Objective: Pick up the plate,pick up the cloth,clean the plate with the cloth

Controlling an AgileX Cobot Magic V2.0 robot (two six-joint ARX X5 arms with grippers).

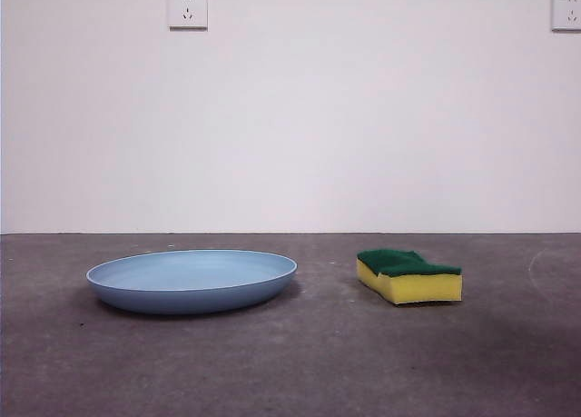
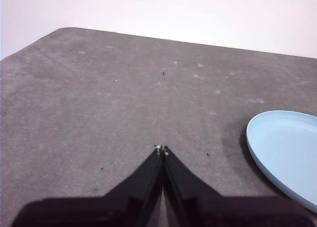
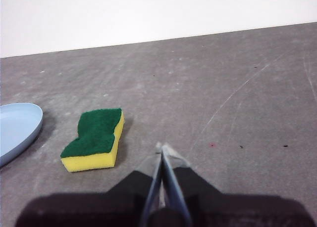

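The light blue plate (image 1: 192, 280) lies flat on the dark grey table, left of centre in the front view. The cloth, a yellow sponge with a green top (image 1: 408, 275), lies to its right, apart from it. My left gripper (image 2: 162, 149) is shut and empty above the table, with the plate's edge (image 2: 287, 153) off to its side. My right gripper (image 3: 162, 148) is shut and empty, with the sponge (image 3: 95, 138) a short way from it and a bit of the plate (image 3: 17, 128) beyond. Neither arm shows in the front view.
A white wall stands behind the table with two sockets (image 1: 187, 8) high up. The table's far rounded corner (image 2: 64, 31) shows in the left wrist view. Pale scratch marks (image 3: 237, 96) cross the table near the right gripper.
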